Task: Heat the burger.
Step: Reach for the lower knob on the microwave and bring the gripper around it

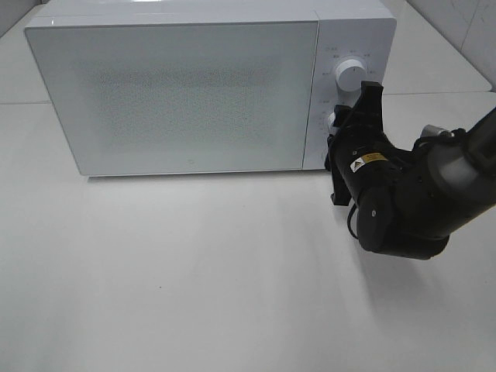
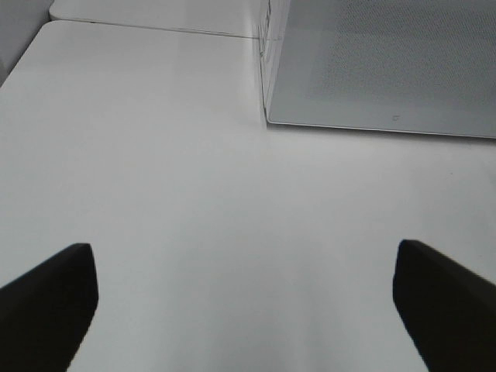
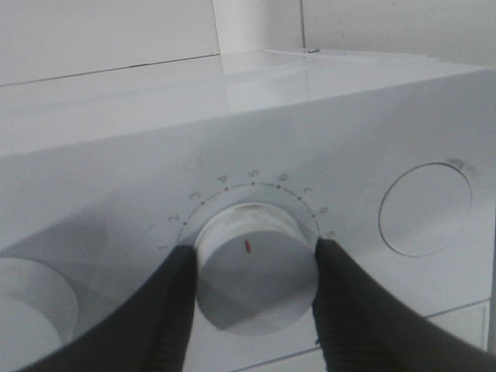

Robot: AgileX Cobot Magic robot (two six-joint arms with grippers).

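Right hand (image 3: pixel 254 248) pinches the microwave's (image 1: pixel 341 31) lower dial (image 3: pixel 256 291), dial axis pointing out of the front panel, left hand (image 2: pixel 244 302) spread over bare worktop (image 2: pixel 155 155); burger unseen, probably behind the shut door (image 1: pixel 186 93) at 9 o'clock of that dial.

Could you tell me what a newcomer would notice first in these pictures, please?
The big white microwave, door closed, fills the back of the table. The right gripper is clamped on its lower dial, a finger on each side. The left gripper hangs open over the table in front of the microwave.
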